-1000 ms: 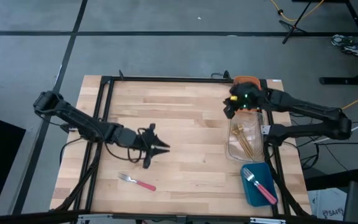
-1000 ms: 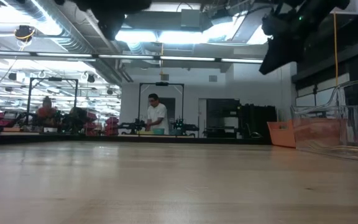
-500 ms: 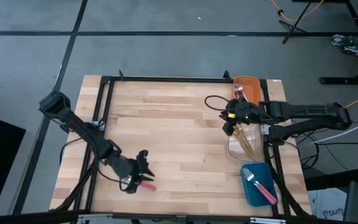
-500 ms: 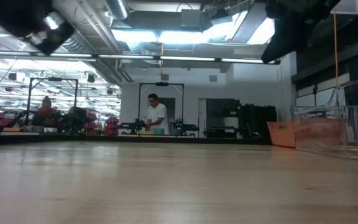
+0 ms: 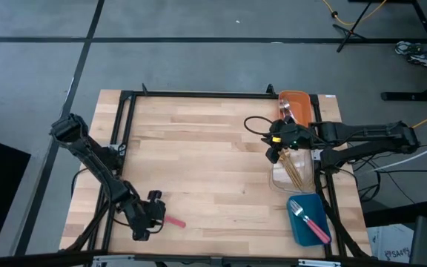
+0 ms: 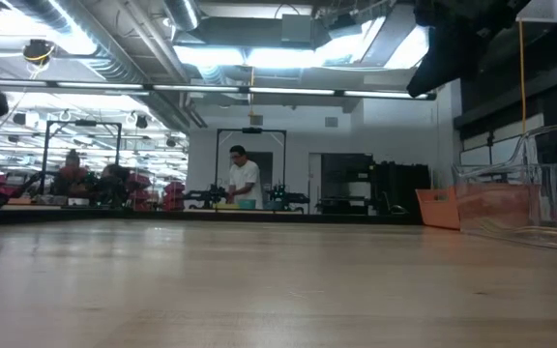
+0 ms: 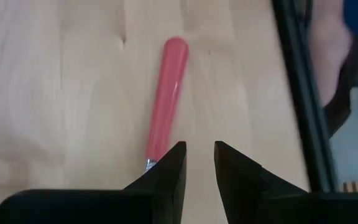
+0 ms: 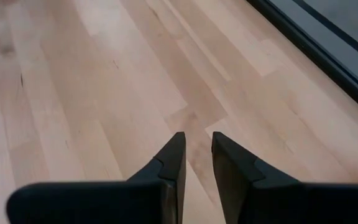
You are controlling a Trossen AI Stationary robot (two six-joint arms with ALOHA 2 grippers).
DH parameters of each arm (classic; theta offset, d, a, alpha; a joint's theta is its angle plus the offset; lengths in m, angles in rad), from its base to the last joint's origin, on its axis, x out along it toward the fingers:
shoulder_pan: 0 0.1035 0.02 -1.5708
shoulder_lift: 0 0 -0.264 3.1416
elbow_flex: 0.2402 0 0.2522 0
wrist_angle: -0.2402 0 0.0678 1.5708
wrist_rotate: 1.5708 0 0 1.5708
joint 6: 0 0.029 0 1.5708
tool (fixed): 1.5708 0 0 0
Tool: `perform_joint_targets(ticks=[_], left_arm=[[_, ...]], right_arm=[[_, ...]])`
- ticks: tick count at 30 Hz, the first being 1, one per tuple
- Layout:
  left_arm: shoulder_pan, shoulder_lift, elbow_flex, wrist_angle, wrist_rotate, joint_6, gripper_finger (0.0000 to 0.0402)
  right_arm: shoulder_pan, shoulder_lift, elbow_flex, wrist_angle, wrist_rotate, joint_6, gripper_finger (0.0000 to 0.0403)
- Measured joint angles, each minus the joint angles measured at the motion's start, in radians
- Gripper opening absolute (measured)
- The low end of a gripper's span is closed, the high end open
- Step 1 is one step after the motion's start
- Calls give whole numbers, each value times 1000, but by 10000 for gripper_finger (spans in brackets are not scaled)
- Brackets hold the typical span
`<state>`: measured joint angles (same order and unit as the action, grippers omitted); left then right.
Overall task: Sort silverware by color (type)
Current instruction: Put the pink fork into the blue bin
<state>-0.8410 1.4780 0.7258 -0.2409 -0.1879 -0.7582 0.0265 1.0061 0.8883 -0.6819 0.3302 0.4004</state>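
A fork with a pink-red handle (image 5: 174, 222) (image 7: 166, 99) lies flat on the wood near the table's near-left corner. My left gripper (image 5: 145, 215) (image 7: 199, 155) hangs just above its head end with its fingers nearly together. The fork's metal part is hidden under one finger. My right gripper (image 5: 276, 148) (image 8: 197, 146), partly open, hovers over bare wood beside the far-left corner of the clear bin (image 5: 274, 178). Thin gold utensils (image 5: 295, 172) lie in that bin.
Three bins line the table's right edge: an orange bin (image 5: 296, 98) at the far end, the clear one in the middle, and a blue bin (image 5: 302, 231) nearest, holding a pink-handled fork (image 5: 311, 220). A black frame rims the table. A person stands far back in the room (image 6: 245, 179).
My left gripper has travelled from the table's middle toward the near-left corner and come down over the pink-handled fork, which has stayed in place. My right gripper moved from the orange bin toward the near edge, then held beside the clear bin.
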Motion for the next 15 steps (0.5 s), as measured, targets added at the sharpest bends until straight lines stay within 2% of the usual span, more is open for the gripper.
perform_joint_targets(ticks=[15], left_arm=[[-6,41,0,-111,-20,-2,75]], right_arm=[[-1,0,0,0,0,0,67]])
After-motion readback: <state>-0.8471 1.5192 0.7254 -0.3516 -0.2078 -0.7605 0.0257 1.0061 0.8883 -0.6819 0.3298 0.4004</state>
